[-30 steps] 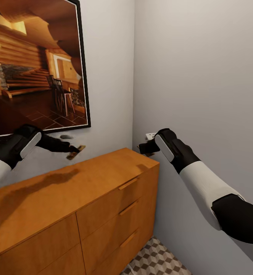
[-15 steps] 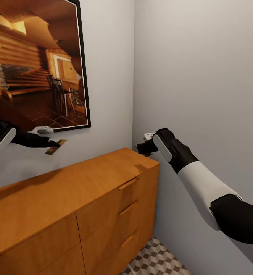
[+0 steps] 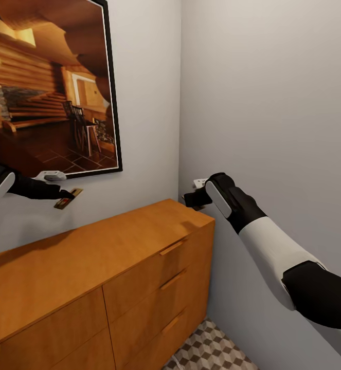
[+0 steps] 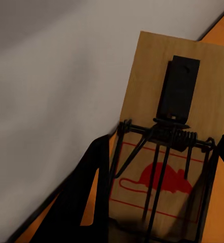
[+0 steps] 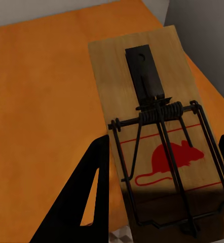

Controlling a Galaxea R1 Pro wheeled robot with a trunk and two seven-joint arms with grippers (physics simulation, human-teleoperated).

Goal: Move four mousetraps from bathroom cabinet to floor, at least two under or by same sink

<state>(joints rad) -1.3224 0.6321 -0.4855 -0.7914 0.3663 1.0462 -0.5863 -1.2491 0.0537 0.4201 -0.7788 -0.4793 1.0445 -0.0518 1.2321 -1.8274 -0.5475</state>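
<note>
My black left gripper (image 3: 63,196) pinches a tan mousetrap (image 4: 169,147) with a red mouse print; the cabinet (image 3: 88,267) is orange-brown, the floor (image 3: 211,352) cube-patterned brown, beige, white.

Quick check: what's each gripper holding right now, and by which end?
Each holds one mousetrap by the end bearing the red mouse mark: the left gripper its mousetrap, the right gripper its mousetrap, above the cabinet.

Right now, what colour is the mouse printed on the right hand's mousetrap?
Red, on the tan wooden mousetrap; clearest in the right wrist view.
</note>
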